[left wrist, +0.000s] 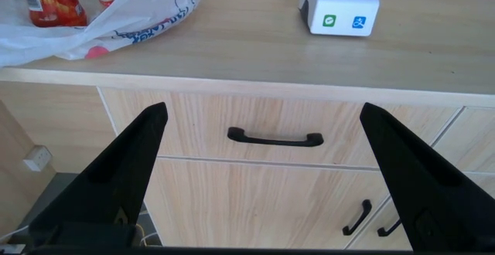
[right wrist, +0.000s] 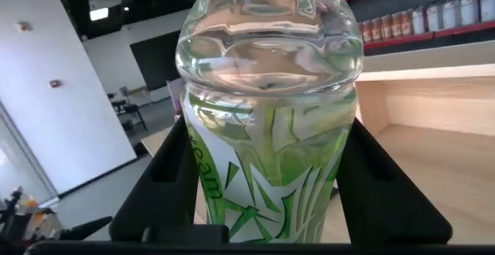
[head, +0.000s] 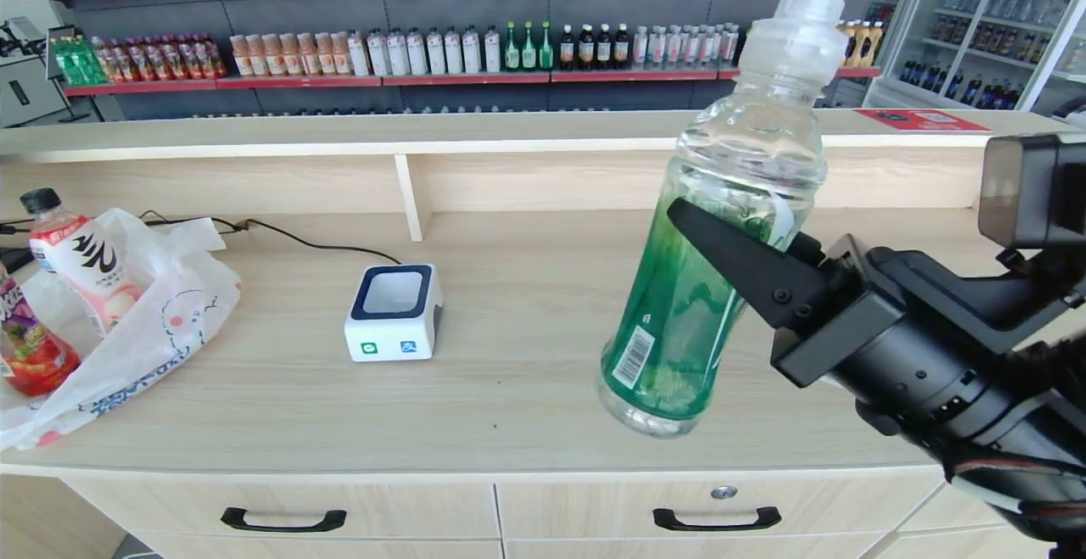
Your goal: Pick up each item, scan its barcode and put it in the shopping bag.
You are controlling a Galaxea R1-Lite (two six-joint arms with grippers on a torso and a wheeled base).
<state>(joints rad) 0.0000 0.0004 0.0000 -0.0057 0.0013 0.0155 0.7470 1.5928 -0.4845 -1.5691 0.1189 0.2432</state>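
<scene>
Right pincer (head: 721,232) is clamped round the middle of the clear plastic bottle with the green label (head: 679,321), holding it tilted over the light wooden worktop (head: 509,355) (barcode facing the head camera). Off to that pincer's left sits the white box scanner with a dark-rimmed window (head: 394,311), and the white plastic shopping bag (head: 161,321) is farther left. Left pincer (left wrist: 263,170) gapes wide, empty, facing the wooden drawers (left wrist: 232,116).

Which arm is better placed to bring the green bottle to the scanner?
Right. The right gripper holds the green bottle between its fingers, tilted, barcode showing, right of the scanner. The left gripper hangs open below the counter edge, before the drawers.
</scene>
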